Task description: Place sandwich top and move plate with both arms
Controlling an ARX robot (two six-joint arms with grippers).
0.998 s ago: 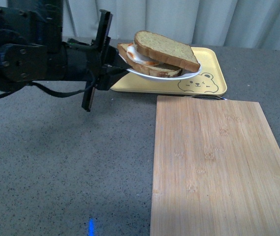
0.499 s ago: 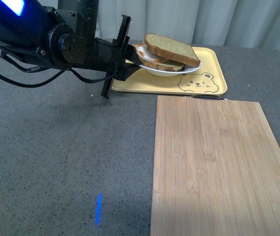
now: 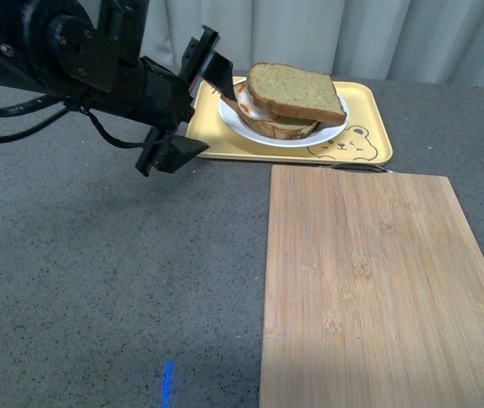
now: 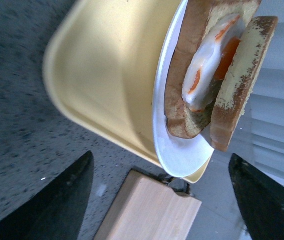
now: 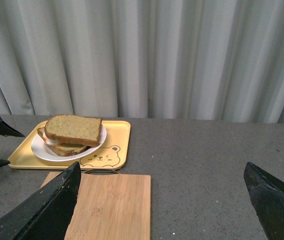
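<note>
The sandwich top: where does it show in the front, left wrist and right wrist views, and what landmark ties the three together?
Front view: the sandwich top sits upper centre, capping the stack on the plate.
Left wrist view: it is the slice at the upper right, seen edge-on, with the egg between it and the lower slice.
Right wrist view: it lies at middle left.
Shared landmark: the yellow tray under the plate.

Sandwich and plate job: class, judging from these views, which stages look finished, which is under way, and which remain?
Done: the speckled tan bread top sits on the egg-bearing slice, and the round white plate rests on the yellow bear tray.
In hand: the left gripper is beside the plate's edge, jaws open, holding nothing.
Left: little that shows; the right gripper is open, well away from the tray, and the bamboo cutting board is bare.
</note>
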